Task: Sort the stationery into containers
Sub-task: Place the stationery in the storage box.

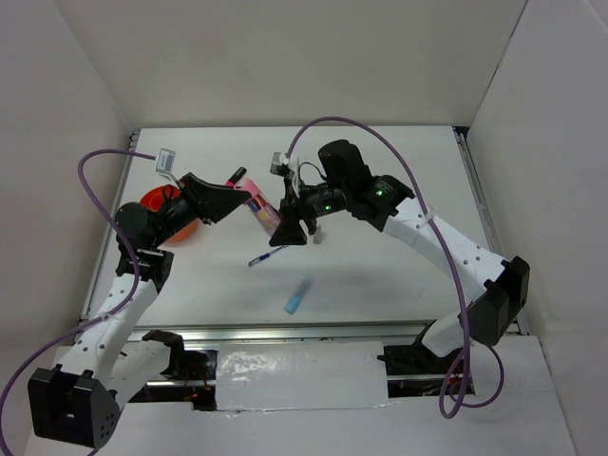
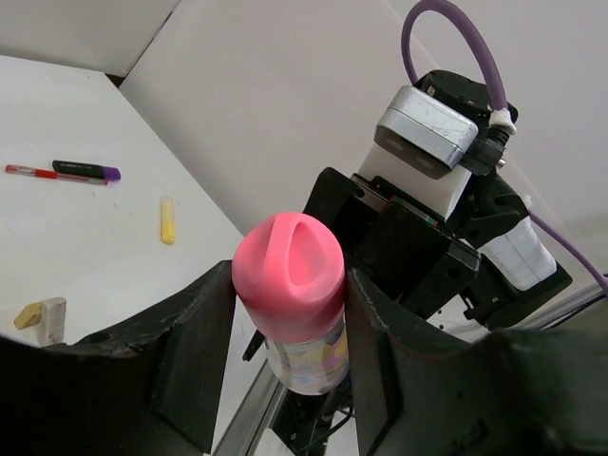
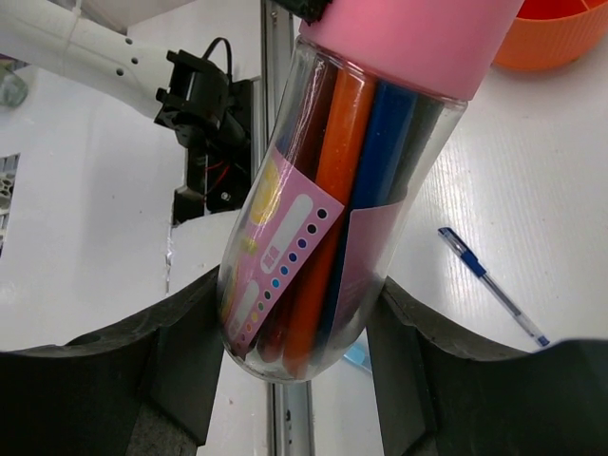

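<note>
A clear tube of coloured pens (image 1: pixel 267 215) with a pink cap (image 1: pixel 249 188) hangs in the air over the table's middle, held from both ends. My left gripper (image 1: pixel 242 196) is shut on the pink cap (image 2: pixel 288 275). My right gripper (image 1: pixel 285 228) is shut on the tube's clear rounded end (image 3: pixel 313 237). The orange cup (image 1: pixel 163 207) sits at the left, partly hidden behind my left arm; its rim also shows in the right wrist view (image 3: pixel 560 33). A thin blue pen (image 1: pixel 268 255) and a light blue highlighter (image 1: pixel 299 295) lie on the table below.
In the left wrist view a red pen (image 2: pixel 28 172), a purple-black highlighter (image 2: pixel 85 172), a yellow highlighter (image 2: pixel 167 220) and a beige block (image 2: pixel 43 318) lie on the table. A black-capped pink highlighter (image 1: pixel 235 176) lies behind my left gripper. White walls enclose the table.
</note>
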Robot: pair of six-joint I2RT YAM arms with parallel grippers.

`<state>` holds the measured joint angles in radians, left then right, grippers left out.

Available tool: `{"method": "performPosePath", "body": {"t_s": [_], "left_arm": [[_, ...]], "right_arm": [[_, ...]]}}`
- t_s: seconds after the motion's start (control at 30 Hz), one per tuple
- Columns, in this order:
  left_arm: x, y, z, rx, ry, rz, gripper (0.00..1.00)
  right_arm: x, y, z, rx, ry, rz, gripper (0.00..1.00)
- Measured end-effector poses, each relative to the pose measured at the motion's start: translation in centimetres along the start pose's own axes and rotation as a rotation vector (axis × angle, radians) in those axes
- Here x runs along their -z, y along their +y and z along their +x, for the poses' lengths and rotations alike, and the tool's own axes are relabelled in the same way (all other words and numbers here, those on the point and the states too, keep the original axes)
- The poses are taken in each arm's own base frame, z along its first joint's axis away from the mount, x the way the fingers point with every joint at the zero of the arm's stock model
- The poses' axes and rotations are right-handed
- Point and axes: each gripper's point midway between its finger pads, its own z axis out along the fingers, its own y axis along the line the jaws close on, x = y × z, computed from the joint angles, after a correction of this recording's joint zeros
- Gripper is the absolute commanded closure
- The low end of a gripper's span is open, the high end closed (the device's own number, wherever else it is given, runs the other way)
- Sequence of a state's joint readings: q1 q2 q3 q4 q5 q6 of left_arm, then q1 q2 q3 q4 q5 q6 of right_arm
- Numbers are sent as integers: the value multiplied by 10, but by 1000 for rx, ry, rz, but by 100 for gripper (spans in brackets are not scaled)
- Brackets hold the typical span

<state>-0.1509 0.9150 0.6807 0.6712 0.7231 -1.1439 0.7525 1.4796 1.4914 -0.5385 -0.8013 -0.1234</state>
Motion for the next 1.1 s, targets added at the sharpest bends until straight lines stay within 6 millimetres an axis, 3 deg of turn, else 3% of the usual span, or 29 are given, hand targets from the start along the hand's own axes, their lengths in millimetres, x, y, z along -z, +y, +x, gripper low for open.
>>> {"method": "performPosePath", "body": {"t_s": [0.1,0.2,0.5,0.7,0.87,0.97,1.1], "left_arm": [[1,3,-2,18,-5,-14,100],[3,8,-4,23,-11,-36,100],[29,48,-28,-116,-66,-246,100],[69,91,-85,-423,-180,-550,100],[110,138,-129,-560,-216,-818,100],[133,168,-142,-616,-209,-948,100],[147,191,-148,-687,-184,-1033,100]], "right_arm": [[-1,0,0,-11,1,8,28],[-2,-2,-2,-19,-4,24,0],[5,-19,-3,-44,-15,96,0],[39,-56,-2,-70,-48,220,0],[72,-77,3,-40,-59,343,0],[88,-81,6,-16,-64,397,0],[103,-89,16,-17,-62,451,0]]}}
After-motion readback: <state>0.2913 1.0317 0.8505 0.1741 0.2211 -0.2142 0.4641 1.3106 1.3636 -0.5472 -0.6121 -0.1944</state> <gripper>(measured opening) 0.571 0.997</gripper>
